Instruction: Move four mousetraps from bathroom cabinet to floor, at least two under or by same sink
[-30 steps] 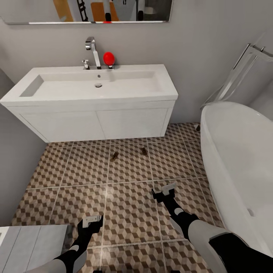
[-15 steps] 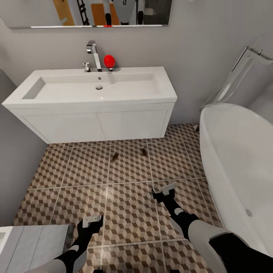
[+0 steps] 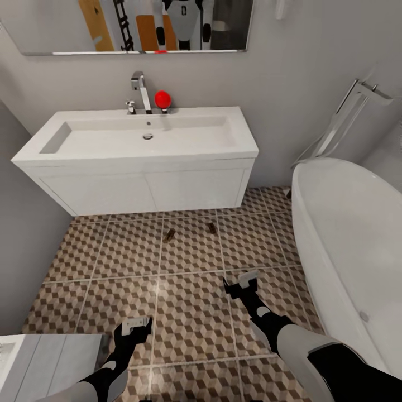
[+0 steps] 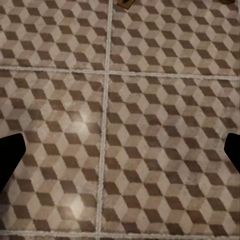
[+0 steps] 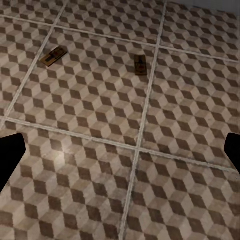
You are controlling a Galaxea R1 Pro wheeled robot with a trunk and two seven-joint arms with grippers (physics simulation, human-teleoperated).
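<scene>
A home bathroom. A wide white sink [image 3: 139, 137] with a chrome tap [image 3: 140, 89] sits on a white two-door vanity [image 3: 148, 190] against a grey wall, with a mirror [image 3: 134, 25] hung above it. Beside the vanity's right end stands a white oval bathtub [image 3: 349, 245], a chrome fitting [image 3: 340, 120] leaning at the wall behind it. The floor [image 3: 190, 312] is laid in large square tiles printed with brown, beige and white cubes, pale grout between them. A small red ball-like item [image 3: 162, 99] rests by the tap.
</scene>
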